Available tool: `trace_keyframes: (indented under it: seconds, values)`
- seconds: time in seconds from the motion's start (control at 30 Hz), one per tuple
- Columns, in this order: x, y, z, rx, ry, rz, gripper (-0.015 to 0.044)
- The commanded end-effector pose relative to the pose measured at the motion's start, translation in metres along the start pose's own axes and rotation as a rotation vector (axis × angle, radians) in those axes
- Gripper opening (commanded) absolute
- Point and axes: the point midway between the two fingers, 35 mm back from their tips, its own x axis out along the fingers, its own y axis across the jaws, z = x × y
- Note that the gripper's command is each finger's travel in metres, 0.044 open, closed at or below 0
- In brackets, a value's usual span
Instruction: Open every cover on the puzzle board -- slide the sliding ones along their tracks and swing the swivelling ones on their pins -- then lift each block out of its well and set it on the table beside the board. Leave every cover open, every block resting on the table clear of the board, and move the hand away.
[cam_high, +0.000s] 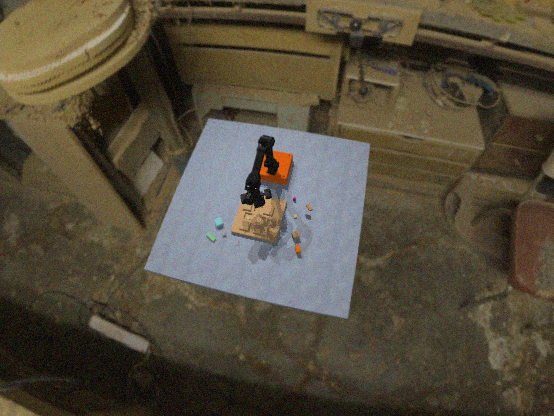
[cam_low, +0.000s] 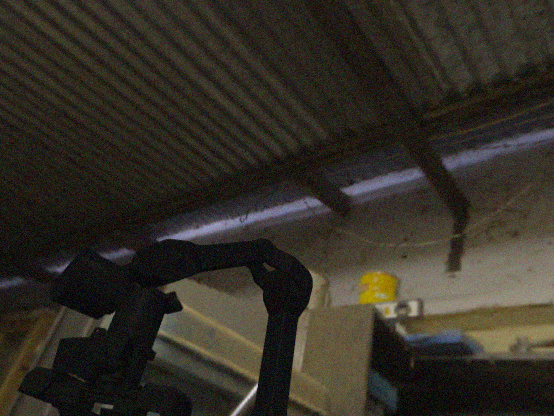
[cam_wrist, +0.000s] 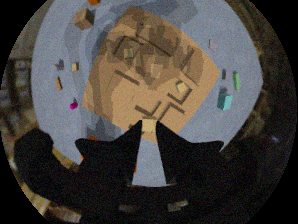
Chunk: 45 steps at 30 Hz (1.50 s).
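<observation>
A cluttered workshop with a concrete floor surrounds the pale blue worktop. From above, the black arm stands on an orange base at one o'clock from the board. Its fingers, over the board's twelve o'clock edge, grip a small tan piece; whether it touches the board I cannot tell. On the worktop, a teal block lies at nine o'clock, a brown block at four, a green block at eight, and a tiny magenta piece at two.
</observation>
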Motion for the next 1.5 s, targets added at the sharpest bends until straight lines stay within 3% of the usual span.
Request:
trace_keyframes:
  seconds: [0.0,1.47]
  values:
    - [-0.010,-0.001,0.001,-0.005,-0.010,-0.006,0.0080]
    - [-0.012,0.150,0.056,-0.005,-0.015,0.005,0.0080]
